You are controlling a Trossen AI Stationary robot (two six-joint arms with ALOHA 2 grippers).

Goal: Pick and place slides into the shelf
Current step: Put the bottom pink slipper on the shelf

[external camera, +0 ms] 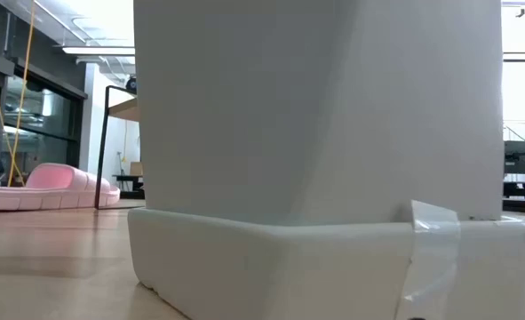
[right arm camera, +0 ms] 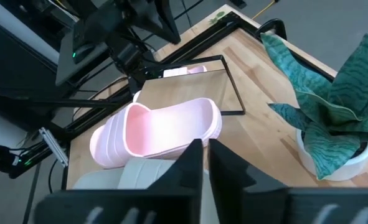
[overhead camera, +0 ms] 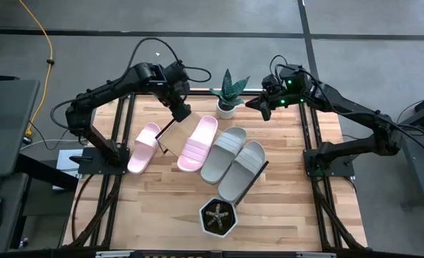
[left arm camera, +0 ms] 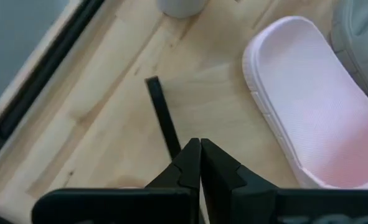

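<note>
A white planter [external camera: 315, 178] fills the low view, hiding nearly everything behind it. From above, three slides lie across the shelf [overhead camera: 174, 135]: one pale pink slide [overhead camera: 199, 142] and two grey-beige slides [overhead camera: 232, 161]. The other pink slide [overhead camera: 145, 147] rests beside it on the tabletop [overhead camera: 298, 208], so one placement seems left. Left gripper [overhead camera: 180, 111] shut in the air above the shelf's end frame, empty. Right gripper [overhead camera: 267, 109] shut, empty.
</note>
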